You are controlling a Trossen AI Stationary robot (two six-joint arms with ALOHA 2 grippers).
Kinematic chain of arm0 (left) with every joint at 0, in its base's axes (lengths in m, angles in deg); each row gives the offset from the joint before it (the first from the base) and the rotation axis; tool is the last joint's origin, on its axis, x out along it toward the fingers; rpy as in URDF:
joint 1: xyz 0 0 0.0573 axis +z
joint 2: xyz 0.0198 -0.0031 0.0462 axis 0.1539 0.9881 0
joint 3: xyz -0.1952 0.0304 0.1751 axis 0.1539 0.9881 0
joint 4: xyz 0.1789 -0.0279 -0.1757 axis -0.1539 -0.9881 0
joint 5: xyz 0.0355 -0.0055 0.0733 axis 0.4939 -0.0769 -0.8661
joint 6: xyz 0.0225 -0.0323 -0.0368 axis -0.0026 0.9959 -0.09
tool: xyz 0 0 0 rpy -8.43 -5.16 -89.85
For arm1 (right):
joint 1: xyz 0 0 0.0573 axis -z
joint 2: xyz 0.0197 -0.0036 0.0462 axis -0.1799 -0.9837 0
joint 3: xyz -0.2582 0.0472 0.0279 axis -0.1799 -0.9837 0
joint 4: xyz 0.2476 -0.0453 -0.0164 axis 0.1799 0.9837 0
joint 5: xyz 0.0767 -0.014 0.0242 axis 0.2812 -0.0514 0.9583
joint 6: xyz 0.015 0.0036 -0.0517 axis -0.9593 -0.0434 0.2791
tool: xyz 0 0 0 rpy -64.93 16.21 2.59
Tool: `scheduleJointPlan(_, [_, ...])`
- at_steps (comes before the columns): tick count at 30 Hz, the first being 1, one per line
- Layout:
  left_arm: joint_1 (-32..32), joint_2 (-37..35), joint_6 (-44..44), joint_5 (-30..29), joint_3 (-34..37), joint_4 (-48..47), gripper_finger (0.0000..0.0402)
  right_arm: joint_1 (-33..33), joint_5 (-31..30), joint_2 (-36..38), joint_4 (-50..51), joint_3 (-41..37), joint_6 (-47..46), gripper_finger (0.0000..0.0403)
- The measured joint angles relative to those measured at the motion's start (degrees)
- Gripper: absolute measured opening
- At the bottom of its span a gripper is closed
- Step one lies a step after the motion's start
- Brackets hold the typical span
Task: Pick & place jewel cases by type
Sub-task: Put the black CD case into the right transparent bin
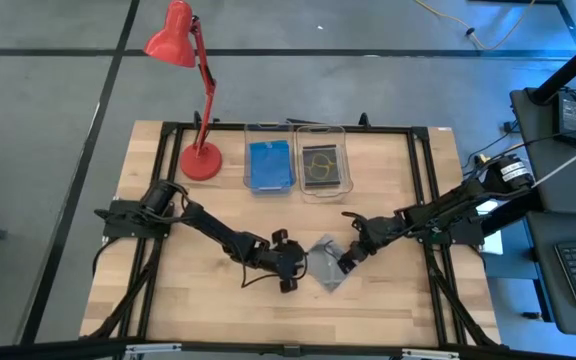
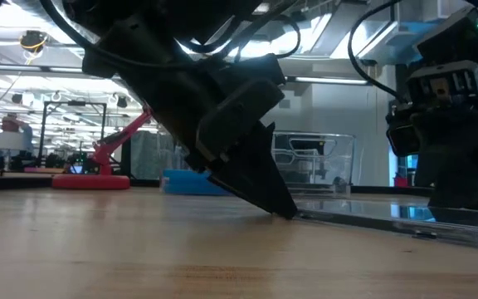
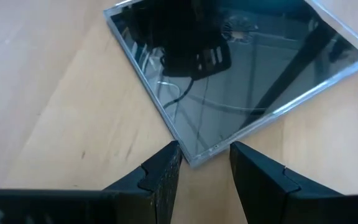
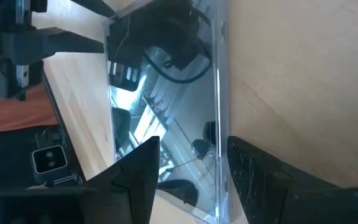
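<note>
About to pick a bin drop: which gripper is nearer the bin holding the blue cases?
Left. The left gripper sits below the blue-case bin, slightly right of it. The right gripper is further right, under the grey-case bin.

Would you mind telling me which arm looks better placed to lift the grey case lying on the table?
Probably right: its end effector straddles the grey case, nearer the grey bin.

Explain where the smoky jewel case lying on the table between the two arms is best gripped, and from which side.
Grip the smoky jewel case by its thin edge or corner, since it lies flat on the table. The left tool already straddles the near corner from the left; the right tool brackets the opposite edge.
</note>
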Motion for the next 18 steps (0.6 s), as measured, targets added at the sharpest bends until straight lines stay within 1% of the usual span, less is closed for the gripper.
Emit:
scheduleJointPlan(4, [0.04, 0.04, 0.04, -1.47, 0.00, 0.11, 0.0143, 0.73, 0.44, 0.04, -0.08, 0.00, -0.28, 0.0190])
scheduleJointPlan(18, [0.13, 0.10, -0.01, -2.37, 0.15, 1.62, 0.0143, 2.25, 1.12, 0.04, -1.30, -0.06, -0.02, 0.0190])
